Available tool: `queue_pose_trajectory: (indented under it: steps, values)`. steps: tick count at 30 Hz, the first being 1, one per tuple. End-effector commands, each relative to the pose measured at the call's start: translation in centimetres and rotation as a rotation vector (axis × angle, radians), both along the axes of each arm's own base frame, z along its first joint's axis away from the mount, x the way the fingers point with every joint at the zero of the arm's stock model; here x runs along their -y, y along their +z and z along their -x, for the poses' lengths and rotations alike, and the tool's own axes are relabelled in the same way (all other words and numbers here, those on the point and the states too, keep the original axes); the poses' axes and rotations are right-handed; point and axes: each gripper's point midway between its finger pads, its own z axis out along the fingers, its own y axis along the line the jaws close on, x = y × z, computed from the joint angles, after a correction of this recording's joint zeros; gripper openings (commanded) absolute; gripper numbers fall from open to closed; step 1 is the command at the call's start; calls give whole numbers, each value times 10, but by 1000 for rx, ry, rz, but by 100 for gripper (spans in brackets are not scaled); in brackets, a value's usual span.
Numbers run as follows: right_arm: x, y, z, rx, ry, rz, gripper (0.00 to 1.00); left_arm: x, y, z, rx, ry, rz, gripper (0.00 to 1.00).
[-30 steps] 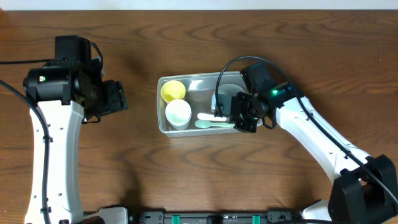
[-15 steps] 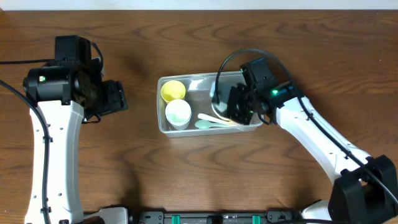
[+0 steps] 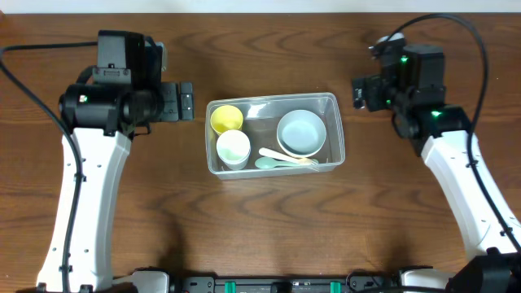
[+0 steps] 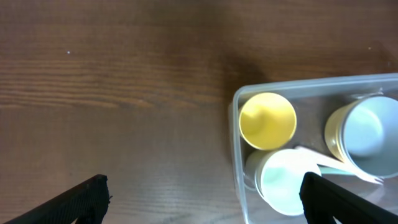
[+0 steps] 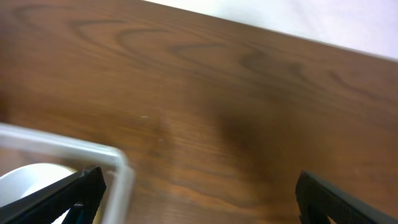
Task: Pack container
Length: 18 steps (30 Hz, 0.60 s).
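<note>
Clear rectangular plastic container with rounded corners [image 3: 262, 115] is sitting mid-way across the dark wooden tabletop [image 3: 260, 232], between the two arms. Inside it, seen from overhead, a round yellow cup [image 3: 226, 119] is standing in the upper-left corner. A round white cup [image 3: 234, 148] is standing just below it, touching or nearly so. A pale grey-blue round bowl [image 3: 301, 132] is sitting in the right half. A light green plastic spoon [image 3: 266, 162] and a cream plastic fork [image 3: 289, 155] are lying along the lower wall, below the bowl. Over the tabletop just off the container's left side, the left claw [image 3: 186, 99] is hanging with fingers spread wide, gripping nothing. Near the container's upper-right corner but apart from it, the right claw [image 3: 358, 91] is hanging with fingers wide too, carrying nothing
</note>
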Motion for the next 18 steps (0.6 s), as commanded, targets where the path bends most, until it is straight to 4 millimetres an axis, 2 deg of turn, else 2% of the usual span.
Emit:
queue_pose_trajectory:
  steps: [1, 5, 9, 13, 18]
  values:
    - [21, -1, -3, -4, -94, -31, 99, -1, -17, -7, -43, -22, -23, 98]
    - [28, -1, 3, -21, -108, -30, 99, -2, -24, -11, -60, -19, -28, 98]
    - [30, 11, 14, -20, -146, -71, 99, -6, -23, -6, -68, -9, -43, 98]
    - [33, 35, 33, 8, -170, -84, 99, -3, -6, 6, -32, -15, -39, 98]
    - [41, 57, 70, 34, -223, -62, 99, 4, 19, 33, 40, -41, -35, 98]
